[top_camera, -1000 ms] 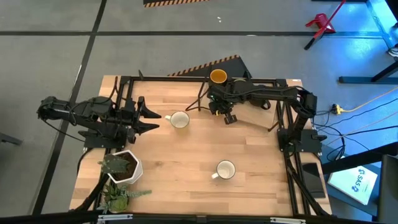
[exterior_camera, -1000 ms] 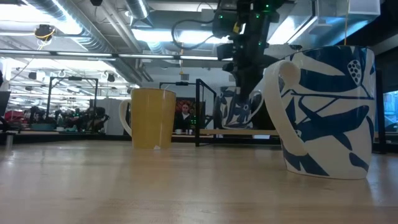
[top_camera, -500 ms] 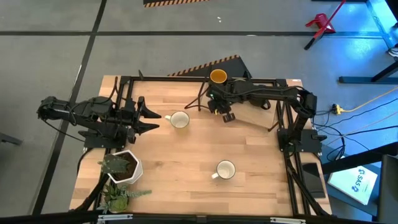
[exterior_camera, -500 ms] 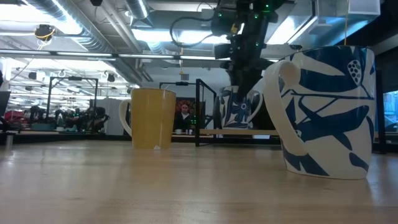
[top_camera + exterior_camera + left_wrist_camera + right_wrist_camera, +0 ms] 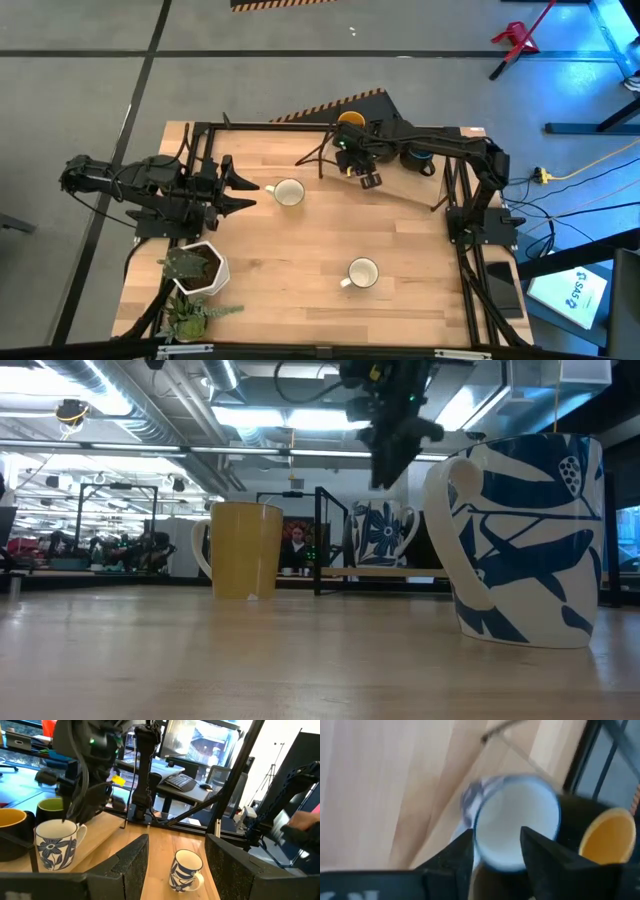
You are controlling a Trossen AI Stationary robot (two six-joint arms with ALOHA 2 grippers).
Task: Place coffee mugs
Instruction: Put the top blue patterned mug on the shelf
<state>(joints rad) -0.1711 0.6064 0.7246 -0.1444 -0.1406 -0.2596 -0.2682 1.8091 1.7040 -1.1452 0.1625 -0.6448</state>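
Note:
A white mug with blue flowers (image 5: 385, 532) stands on its base near the table's far edge, beside a dark mug with a yellow inside (image 5: 350, 122) and an olive green mug (image 5: 52, 807); in the high view the right arm hides it. My right gripper (image 5: 392, 465) hangs open above it, clear of its rim (image 5: 517, 822). A mug that is yellow outside and white inside (image 5: 288, 192) stands mid-table. A blue-patterned white mug (image 5: 361, 272) stands nearer the near edge. My left gripper (image 5: 248, 190) waits open, left of the yellow mug.
A white hexagonal plant pot (image 5: 200, 268) with a green plant stands at the table's near left corner. A black frame (image 5: 300, 128) runs along the far edge and both sides. Bare wood lies between the mugs mid-table.
My right gripper has risen from the flowered mug, where its fingers stood at the rim, and has drawn a little toward the far edge. The mug stays upright on a raised wooden shelf where it was.

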